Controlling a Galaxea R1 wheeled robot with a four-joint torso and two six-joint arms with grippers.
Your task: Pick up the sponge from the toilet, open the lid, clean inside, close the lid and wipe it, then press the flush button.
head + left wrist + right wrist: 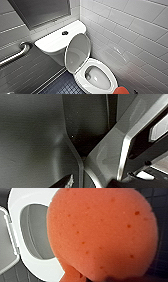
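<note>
Now the right gripper (105,276) is clenched on the sponge (102,233), near the front rim of the toilet (100,82). Beyond the gripper the lid (77,52) stands raised against the tank, with the flush button (65,32) farther back.

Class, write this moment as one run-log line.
lid up against tank | bowl open | sponge aloft at bowl's front | flush button on tank top

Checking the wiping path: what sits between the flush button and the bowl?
In the head view, the open lid stands raised between the flush button and the bowl.
</note>
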